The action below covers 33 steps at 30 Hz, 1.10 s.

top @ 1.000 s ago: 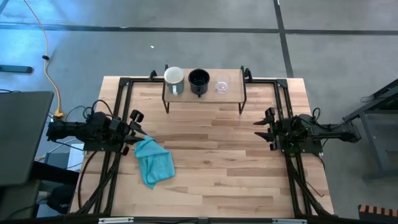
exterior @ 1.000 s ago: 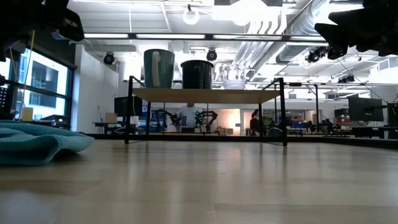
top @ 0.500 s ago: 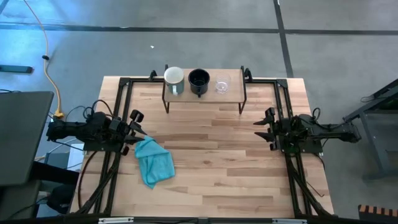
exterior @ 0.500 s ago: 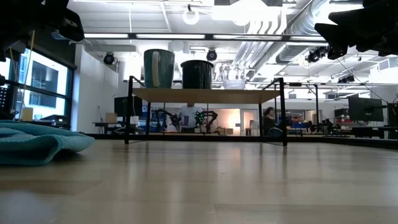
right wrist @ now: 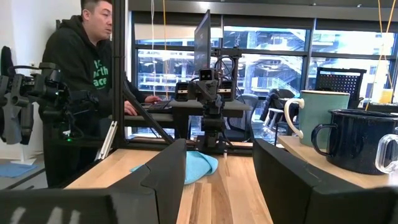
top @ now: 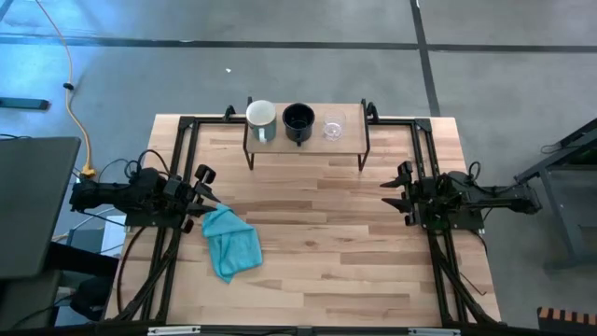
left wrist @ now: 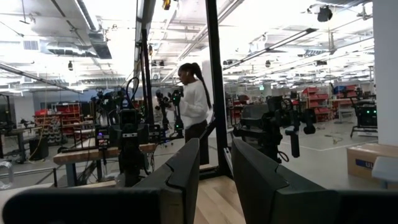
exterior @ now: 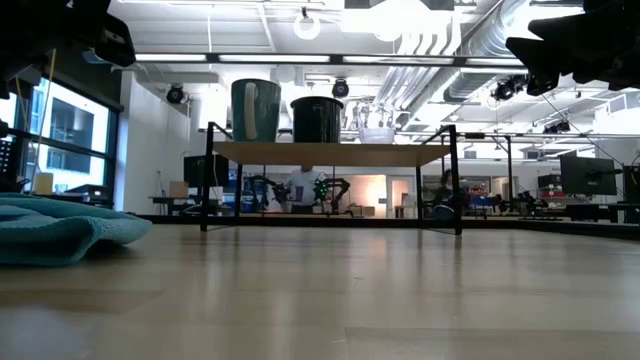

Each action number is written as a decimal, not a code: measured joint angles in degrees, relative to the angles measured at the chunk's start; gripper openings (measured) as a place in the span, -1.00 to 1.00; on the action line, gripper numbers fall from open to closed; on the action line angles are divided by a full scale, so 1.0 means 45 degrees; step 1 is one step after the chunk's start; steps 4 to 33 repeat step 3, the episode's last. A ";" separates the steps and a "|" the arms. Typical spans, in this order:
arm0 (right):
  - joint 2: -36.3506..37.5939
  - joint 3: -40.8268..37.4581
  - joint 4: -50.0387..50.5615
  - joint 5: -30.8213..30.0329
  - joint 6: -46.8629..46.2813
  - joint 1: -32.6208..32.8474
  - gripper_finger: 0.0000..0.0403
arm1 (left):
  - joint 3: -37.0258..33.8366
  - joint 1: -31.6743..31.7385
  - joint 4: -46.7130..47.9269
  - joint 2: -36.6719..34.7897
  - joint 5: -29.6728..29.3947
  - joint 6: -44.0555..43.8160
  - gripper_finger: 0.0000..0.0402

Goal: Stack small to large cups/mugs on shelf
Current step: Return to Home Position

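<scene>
Starting at the near part of the desk [top: 317,271], nothing has shifted over the last second: the teal cloth [top: 231,245] lies crumpled where it lay, just beside the left end effector [top: 203,187] and well apart from every cup. The left end effector sits pulled back at the desk's left edge, its fingers parted with nothing between them. The right end effector [top: 396,191] mirrors it at the right edge, fingers spread wider and equally empty. Both arms match the earlier frames, so I judge that they have already reached their rest pose and the retreat is as good as finished. Farther back, the shelf [top: 353,133] stands at the desk's far edge and carries all three vessels in one row: the teal mug [top: 261,114] at its left end, the black mug [top: 298,119] just beside it in the middle, and the glass cup [top: 333,126] toward the right. All stand upright, side by side rather than nested, growing from small to large going right to left, and none has moved. Beyond the desk, the only change is a person [exterior: 445,190] crossing the room rightward in the low view. The job therefore reads as done: every cup is on the shelf and neither arm holds anything.
</scene>
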<state>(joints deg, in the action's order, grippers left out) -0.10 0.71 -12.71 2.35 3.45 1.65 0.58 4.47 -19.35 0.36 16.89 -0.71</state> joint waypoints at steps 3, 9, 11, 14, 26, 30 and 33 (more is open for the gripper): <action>0.0000 0.0000 0.0000 0.0005 -0.0002 0.0000 -0.11 | 0.0000 0.0000 -0.0005 0.0000 -0.0002 0.0000 -0.59; 0.0000 0.0000 0.0000 0.0005 -0.0002 0.0000 -0.11 | 0.0000 0.0000 -0.0005 0.0000 -0.0002 0.0000 -0.59; 0.0000 0.0000 0.0000 0.0005 -0.0002 0.0000 -0.11 | 0.0000 0.0000 -0.0005 0.0000 -0.0002 0.0000 -0.59; 0.0000 0.0000 0.0000 0.0005 -0.0002 0.0000 -0.11 | 0.0000 0.0000 -0.0005 0.0000 -0.0002 0.0000 -0.59; 0.0000 0.0000 0.0000 0.0005 -0.0002 0.0000 -0.11 | 0.0000 0.0000 -0.0005 0.0000 -0.0002 0.0000 -0.59; 0.0000 0.0000 0.0000 0.0005 -0.0002 0.0000 -0.11 | 0.0000 0.0000 -0.0005 0.0000 -0.0002 0.0000 -0.59; 0.0000 0.0000 0.0000 0.0005 -0.0002 0.0000 -0.11 | 0.0000 0.0000 -0.0005 0.0000 -0.0002 0.0000 -0.59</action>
